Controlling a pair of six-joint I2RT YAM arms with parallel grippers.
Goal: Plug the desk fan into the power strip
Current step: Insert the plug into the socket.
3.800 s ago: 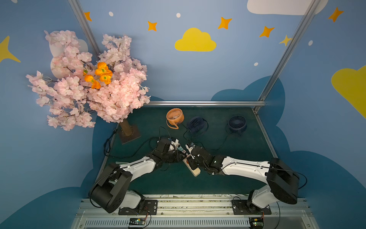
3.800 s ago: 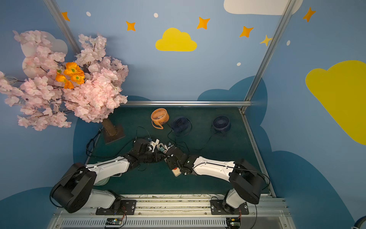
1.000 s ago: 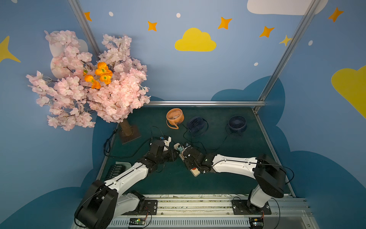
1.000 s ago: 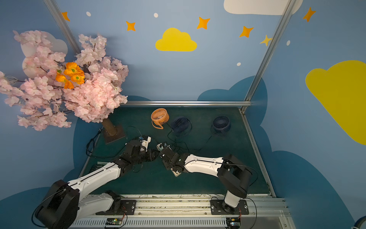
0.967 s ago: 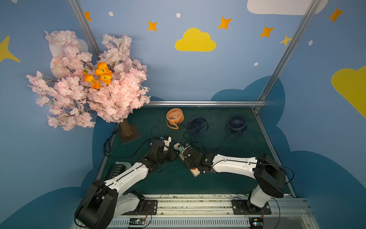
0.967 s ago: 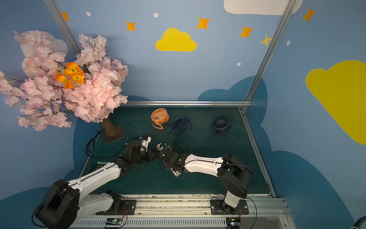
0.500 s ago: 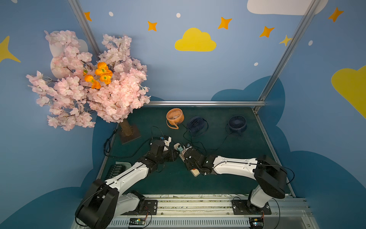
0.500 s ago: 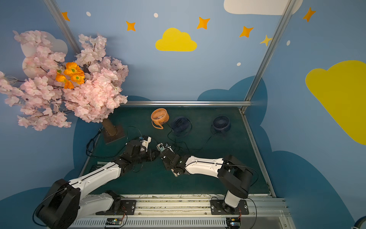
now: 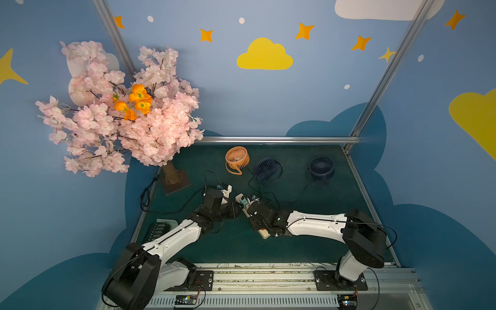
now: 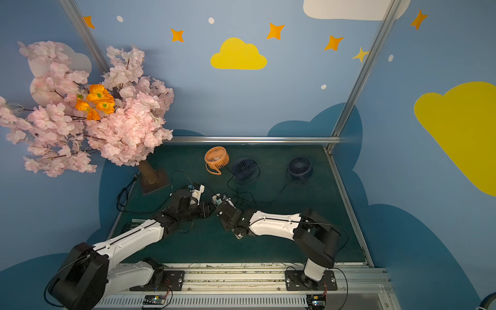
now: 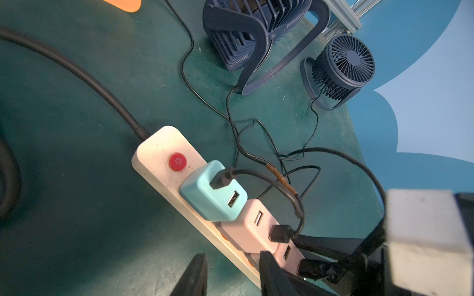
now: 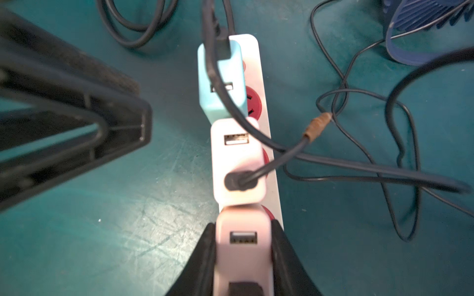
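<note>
1. your right gripper [image 12: 242, 258] pinches a pink usb adapter [image 12: 242, 238] sitting on the power strip [image 12: 266, 107].
2. your left gripper [image 11: 232, 271] hovers just beside the strip, jaws apart, empty.
3. teal adapter [image 11: 213, 192] and white adapter [image 12: 237, 159] look seated (cables in); i'd judge only pressing the pink one home remains.

The whole cell is seen from high above the arm bases in both top views, looking down and toward the back wall, the green table [image 9: 308, 241] filling the lower middle. The two pictures are nearly equal, slightly shifted sideways. The power strip [image 11: 159, 151] is viewed close and obliquely by the left wrist camera, with fans at upper right. It [image 12: 264, 107] is viewed closer, along its length, by the right wrist camera.
</note>
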